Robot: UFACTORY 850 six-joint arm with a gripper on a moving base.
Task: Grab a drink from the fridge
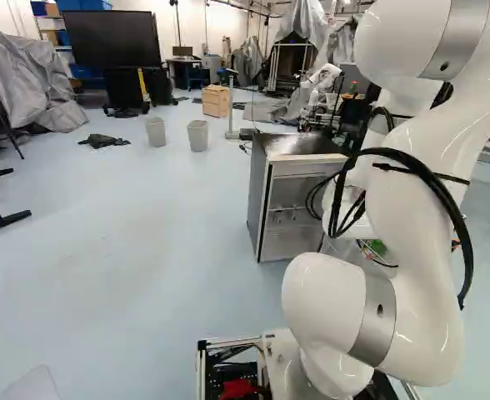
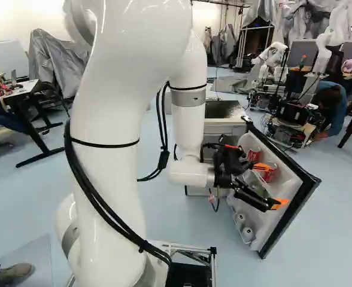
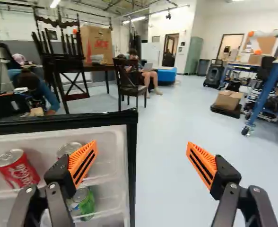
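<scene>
In the right base view my gripper (image 2: pixel 270 186) stands open in front of the inner side of the fridge's open door (image 2: pixel 303 192). The small fridge (image 1: pixel 264 200) shows left of my arm in the left base view. Red cans (image 2: pixel 268 173) sit in the door's upper shelf. Seen from the wrist, the open gripper (image 3: pixel 142 158) has nothing between its fingers; the door's black edge (image 3: pixel 131 165) lies ahead of the gap, nearer one finger. That finger partly covers a second can (image 3: pixel 69 149); a red can (image 3: pixel 18 169) is farther along the shelf, and a green can (image 3: pixel 85 202) is lower.
Another robot (image 2: pixel 273 63) stands beyond the fridge. A person (image 3: pixel 37 90) crouches behind the door, by equipment. Dark chairs (image 3: pixel 129 82) and a blue-framed table (image 3: pixel 266 90) are farther off. Two grey bins (image 1: pixel 197 135) and a wooden box (image 1: pixel 216 101) stand past the fridge.
</scene>
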